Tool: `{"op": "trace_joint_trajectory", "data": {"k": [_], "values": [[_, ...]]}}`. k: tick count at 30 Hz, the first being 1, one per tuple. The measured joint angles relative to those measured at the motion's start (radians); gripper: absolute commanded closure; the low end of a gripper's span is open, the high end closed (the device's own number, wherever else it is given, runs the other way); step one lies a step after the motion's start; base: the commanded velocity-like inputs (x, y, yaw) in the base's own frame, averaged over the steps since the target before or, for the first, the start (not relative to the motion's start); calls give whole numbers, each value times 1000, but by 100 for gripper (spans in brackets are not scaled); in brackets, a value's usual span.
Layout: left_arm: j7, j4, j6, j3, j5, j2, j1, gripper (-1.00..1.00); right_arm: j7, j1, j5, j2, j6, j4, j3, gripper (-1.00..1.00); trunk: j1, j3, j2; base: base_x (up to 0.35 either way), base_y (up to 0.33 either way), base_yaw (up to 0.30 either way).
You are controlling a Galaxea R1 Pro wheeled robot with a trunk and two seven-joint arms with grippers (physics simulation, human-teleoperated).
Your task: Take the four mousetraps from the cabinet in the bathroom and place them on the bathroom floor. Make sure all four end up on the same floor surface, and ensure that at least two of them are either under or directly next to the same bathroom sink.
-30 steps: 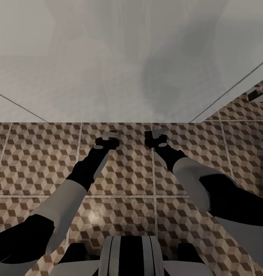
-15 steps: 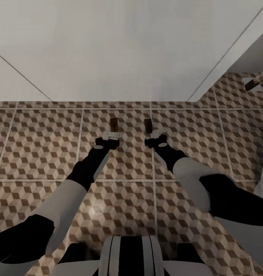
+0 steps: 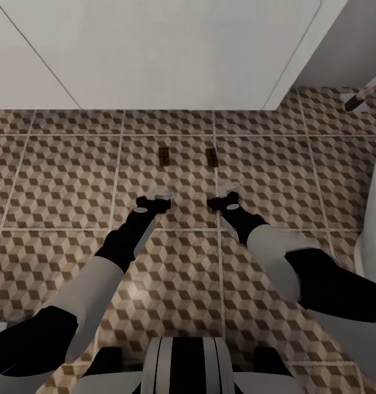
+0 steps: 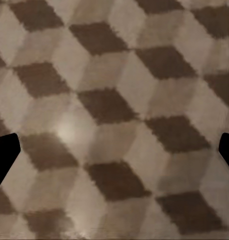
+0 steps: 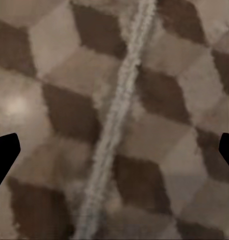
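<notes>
Brown tiled bathroom floor (image 3: 62,180); two mousetraps (image 3: 164,156) lie ahead of both empty, spread grippers (image 3: 161,192); rolling forward risks striking them.

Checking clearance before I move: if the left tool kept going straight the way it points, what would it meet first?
Most likely bare bathroom floor: the left tool points down at cube-patterned tile, and nothing lies between its open fingertips. How far off the tile is, I can't tell.
</notes>
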Motion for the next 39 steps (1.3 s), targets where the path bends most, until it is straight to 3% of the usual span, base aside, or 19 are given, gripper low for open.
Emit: {"op": "trace_joint_trajectory", "data": {"k": [39], "values": [[-1,1,0,-1,0,2,0,-100,0,0,0,0,-1,0,0,-100,0,0,0,-336,0,0]]}}
